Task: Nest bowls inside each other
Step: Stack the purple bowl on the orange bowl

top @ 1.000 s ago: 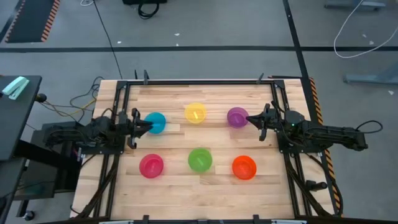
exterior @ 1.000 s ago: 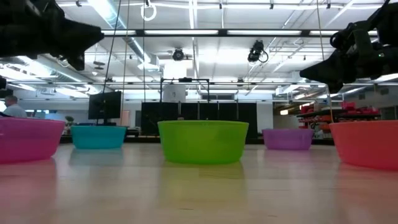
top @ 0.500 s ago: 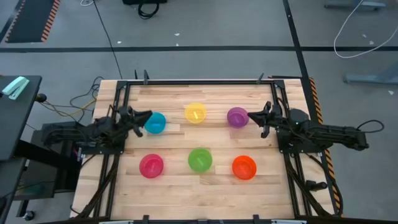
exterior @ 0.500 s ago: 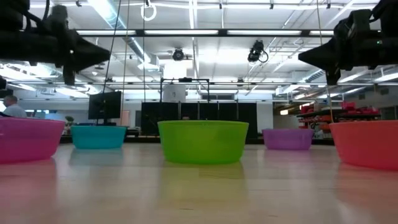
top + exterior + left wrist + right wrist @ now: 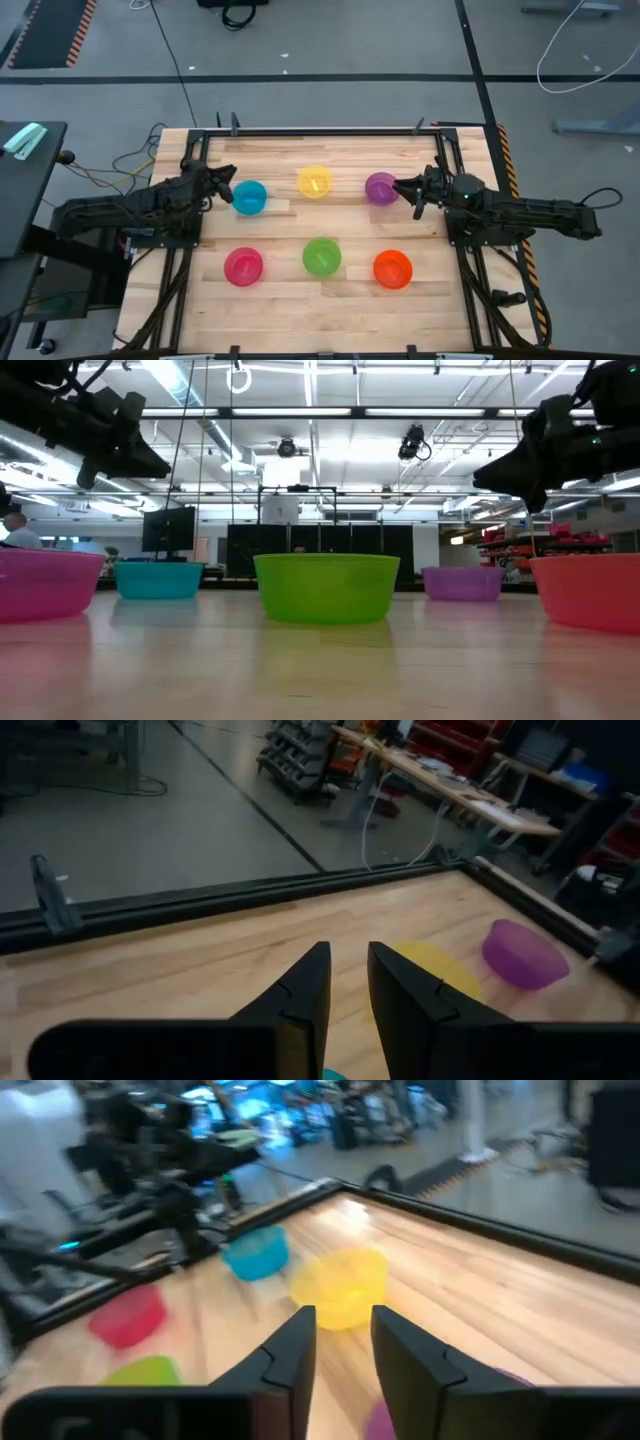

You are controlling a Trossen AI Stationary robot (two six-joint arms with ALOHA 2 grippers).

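Observation:
Six bowls stand apart on their bases in two rows on the table. The far row holds blue (image 5: 249,197), yellow (image 5: 314,182) and purple (image 5: 381,187). In the near row are pink (image 5: 243,266), green (image 5: 321,257) and orange (image 5: 393,269). My left gripper (image 5: 228,180) hovers open above the table, just beyond the blue bowl's far-left rim. Its fingers (image 5: 348,955) point toward the yellow bowl (image 5: 440,970). My right gripper (image 5: 400,188) is open in the air beside the purple bowl's right rim. It (image 5: 343,1315) faces the yellow bowl (image 5: 340,1285).
A black metal frame (image 5: 320,131) runs round the wooden table. Bare wood lies between the two rows and along the near edge (image 5: 320,320). In the low view both grippers (image 5: 160,465) (image 5: 480,475) hang well above the bowl rims. A person (image 5: 18,532) shows far off in the room.
My left gripper has moved toward the table's far edge, from beside the blue bowl's left side to its far-left side. It has turned about its wrist and tipped nose-down. The bowls have stayed put.

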